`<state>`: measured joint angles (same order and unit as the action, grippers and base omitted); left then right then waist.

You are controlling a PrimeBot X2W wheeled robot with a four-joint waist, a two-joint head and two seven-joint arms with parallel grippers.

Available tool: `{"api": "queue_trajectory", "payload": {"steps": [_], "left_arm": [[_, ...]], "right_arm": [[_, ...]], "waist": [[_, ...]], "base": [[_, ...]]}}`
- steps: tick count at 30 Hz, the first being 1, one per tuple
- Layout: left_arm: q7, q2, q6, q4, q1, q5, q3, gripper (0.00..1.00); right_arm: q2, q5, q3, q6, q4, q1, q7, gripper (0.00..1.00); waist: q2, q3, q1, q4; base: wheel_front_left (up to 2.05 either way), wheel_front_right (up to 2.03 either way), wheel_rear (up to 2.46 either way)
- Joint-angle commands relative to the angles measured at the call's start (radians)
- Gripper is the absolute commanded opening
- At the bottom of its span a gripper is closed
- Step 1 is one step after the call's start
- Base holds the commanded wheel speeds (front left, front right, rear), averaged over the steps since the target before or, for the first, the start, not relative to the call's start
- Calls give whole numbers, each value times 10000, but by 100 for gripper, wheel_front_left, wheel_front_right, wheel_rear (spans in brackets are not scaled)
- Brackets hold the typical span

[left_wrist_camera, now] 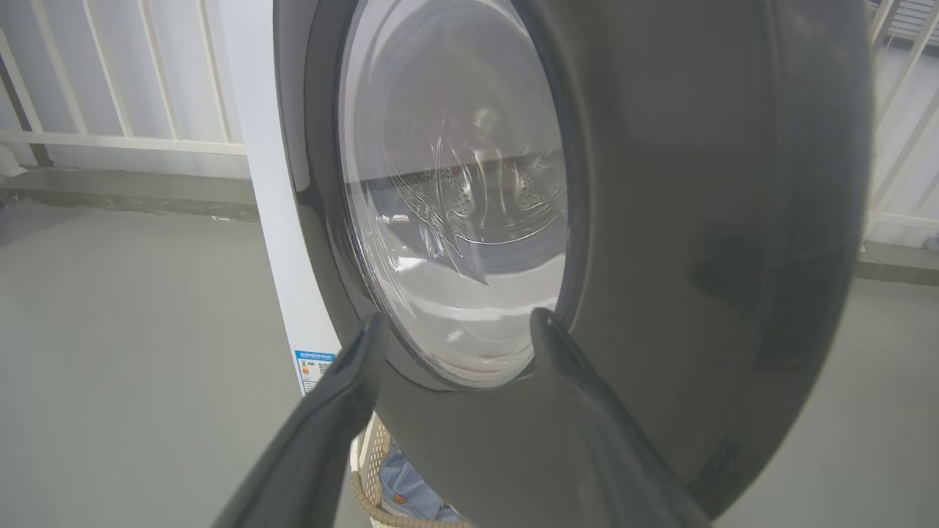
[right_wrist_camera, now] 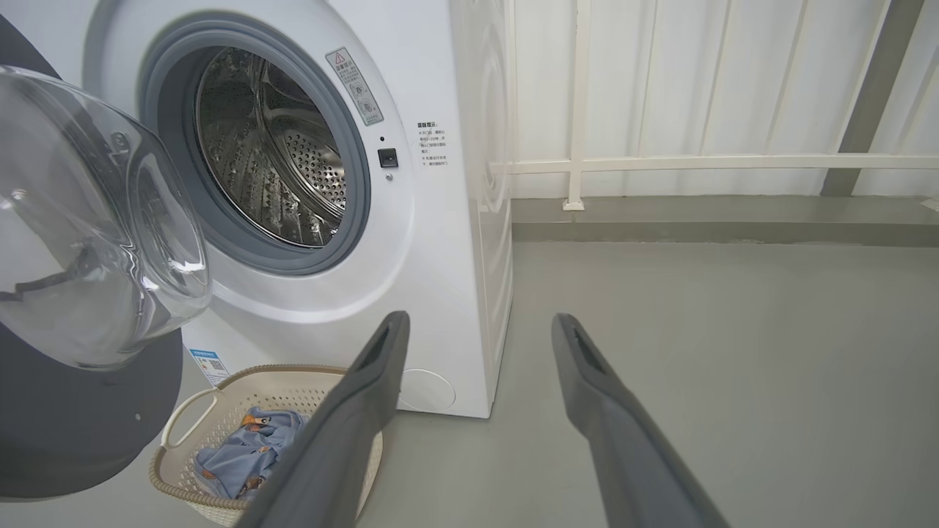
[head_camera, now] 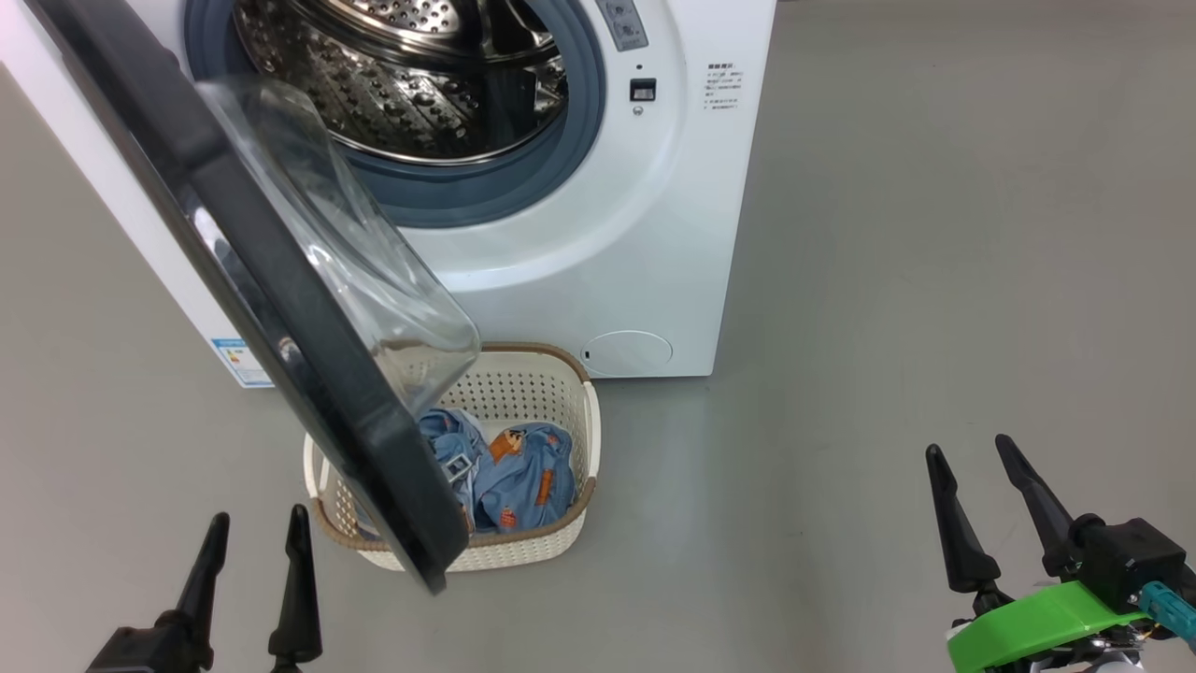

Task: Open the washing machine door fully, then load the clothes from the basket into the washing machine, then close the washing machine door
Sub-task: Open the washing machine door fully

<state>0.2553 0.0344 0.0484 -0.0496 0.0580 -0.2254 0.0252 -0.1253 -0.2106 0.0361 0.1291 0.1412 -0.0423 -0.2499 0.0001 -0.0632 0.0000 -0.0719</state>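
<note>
The white washing machine (head_camera: 645,234) stands at the top of the head view, its steel drum (head_camera: 411,75) exposed. The washing machine door (head_camera: 280,280) hangs partly open, its black rim edge-on and its glass bowl (head_camera: 374,271) over the basket. The cream basket (head_camera: 523,383) sits on the floor before the machine with the light blue clothes (head_camera: 519,472) inside. My left gripper (head_camera: 259,537) is open, low at the left, facing the door's outer face (left_wrist_camera: 697,220). My right gripper (head_camera: 972,467) is open at the lower right, well right of the basket (right_wrist_camera: 220,411); the clothes (right_wrist_camera: 246,451) lie off to its left.
Bare grey floor (head_camera: 888,327) spreads to the right of the machine and around the basket. A white railing and panelled wall (right_wrist_camera: 697,110) stand behind. The door swings over the basket's left half.
</note>
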Motion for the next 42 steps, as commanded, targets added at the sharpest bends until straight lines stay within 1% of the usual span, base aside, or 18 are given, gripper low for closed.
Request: {"api": "queue_trajectory", "payload": {"steps": [1,18,42], "left_arm": [[65,158,-30,175,-128,61,319,100],[65,158,128,24,-167,169,283,100],[65,158,179,37,-179,129,246,100]], "right_arm": [[-45,133,-168,16,-229,-171,-118,100],[-16,190,62,16,342,-585,-118,100],[68,245,109,16,471,-647,-118,100]], "waist": [[-1,-3,0,-19],[-1,-56,0,-152],[-1,-77,0,-218]], "base": [[0,0,0],[0,0,0],[0,0,0]]}}
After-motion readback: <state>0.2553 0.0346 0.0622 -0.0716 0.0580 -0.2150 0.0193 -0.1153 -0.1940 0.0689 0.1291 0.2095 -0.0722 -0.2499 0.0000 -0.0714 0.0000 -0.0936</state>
